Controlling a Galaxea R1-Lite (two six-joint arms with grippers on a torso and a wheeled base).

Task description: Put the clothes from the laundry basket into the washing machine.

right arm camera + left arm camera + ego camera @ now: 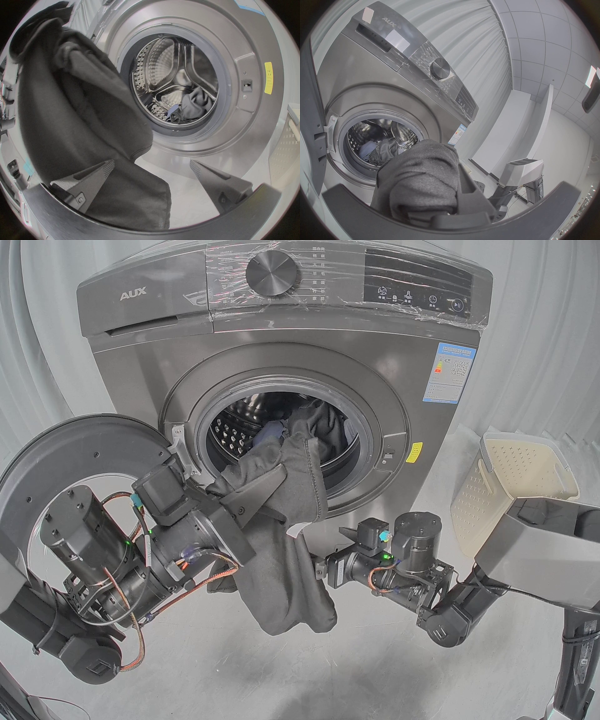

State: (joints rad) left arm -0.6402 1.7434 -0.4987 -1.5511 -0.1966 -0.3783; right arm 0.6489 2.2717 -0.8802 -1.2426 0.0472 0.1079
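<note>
- Gripping a dark grey piece of clothing with the left tool, fingers squeezed shut on a bunched-up fold.
- Held up right in front of the round mouth of the washing machine.
- Seen from the left wrist as a thick lump of cloth piled over the tool.
- Hanging long-way up and down: top end leaning in at the mouth of the drum, bottom end pointing down at the floor.
- Right tool down low, in front of the machine, fingers wide apart, holding nothing.
- One right finger just beside the hanging cloth; cannot tell if touching.
- Inside the drum already: a small heap of dark clothes with a bit of blue.
- Round door swung wide open to the left of the machine.
- Cream laundry basket with little holes, on the floor just to the right of the machine.
</note>
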